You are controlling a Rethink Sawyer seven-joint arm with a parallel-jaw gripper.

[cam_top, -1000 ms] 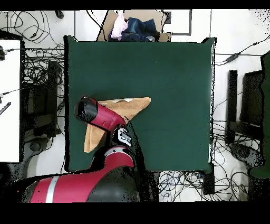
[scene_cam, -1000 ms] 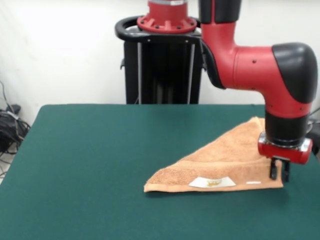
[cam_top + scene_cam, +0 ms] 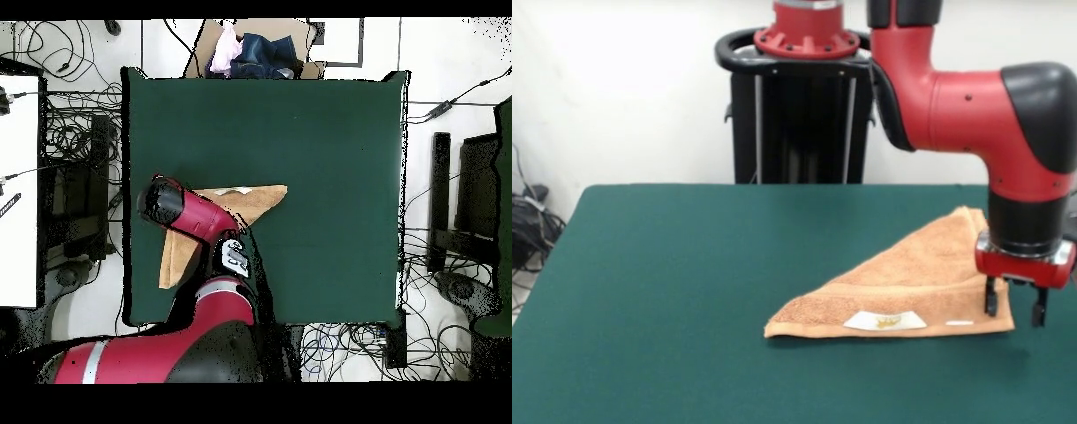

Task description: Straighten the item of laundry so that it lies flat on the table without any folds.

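Observation:
The peach-orange towel lies folded into a triangle on the right part of the dark green table. One of its short edges faces the camera, with a white label on it. My gripper hangs low over the towel's near right corner. It is open, with one finger over the towel and the other just past its edge. In the overhead view the arm hides the gripper and the towel's middle. The towel shows on both sides of the arm, on the table.
The robot's black pedestal stands at the table's far side. In the overhead view a cardboard box with clothes sits beyond the table's top edge. Cables lie on the floor around the table, and a white desk stands at the left.

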